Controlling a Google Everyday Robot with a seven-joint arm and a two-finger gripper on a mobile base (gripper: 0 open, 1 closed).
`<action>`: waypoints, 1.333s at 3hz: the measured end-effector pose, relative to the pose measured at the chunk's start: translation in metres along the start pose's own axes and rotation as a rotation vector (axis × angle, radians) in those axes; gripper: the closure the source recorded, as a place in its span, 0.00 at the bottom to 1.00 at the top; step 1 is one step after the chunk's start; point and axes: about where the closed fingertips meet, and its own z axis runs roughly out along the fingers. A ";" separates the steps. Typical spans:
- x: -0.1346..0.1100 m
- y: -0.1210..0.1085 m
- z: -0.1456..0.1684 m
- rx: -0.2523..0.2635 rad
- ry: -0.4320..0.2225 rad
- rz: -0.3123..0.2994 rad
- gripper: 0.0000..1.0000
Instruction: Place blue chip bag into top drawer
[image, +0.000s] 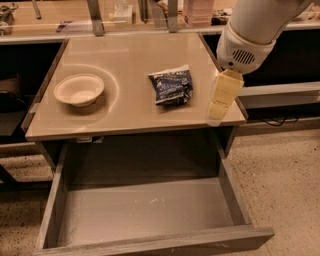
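The blue chip bag (170, 86) lies flat on the beige counter top (130, 55), right of centre. It is dark navy with white lettering. The top drawer (145, 207) is pulled out below the counter; its scuffed grey bottom holds nothing. My gripper (220, 102) hangs from the white arm at the counter's right edge, to the right of the bag and apart from it. It holds nothing.
A beige paper bowl (79, 90) sits on the counter's left side. Metal posts (95, 17) and small items stand along the back edge. Speckled floor (280, 180) lies to the right of the drawer. A dark shelf unit (280, 95) stands right of the counter.
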 end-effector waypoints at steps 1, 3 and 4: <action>-0.016 -0.020 0.025 -0.015 -0.022 0.088 0.00; -0.035 -0.047 0.059 -0.051 -0.013 0.209 0.00; -0.039 -0.048 0.060 -0.051 -0.032 0.208 0.00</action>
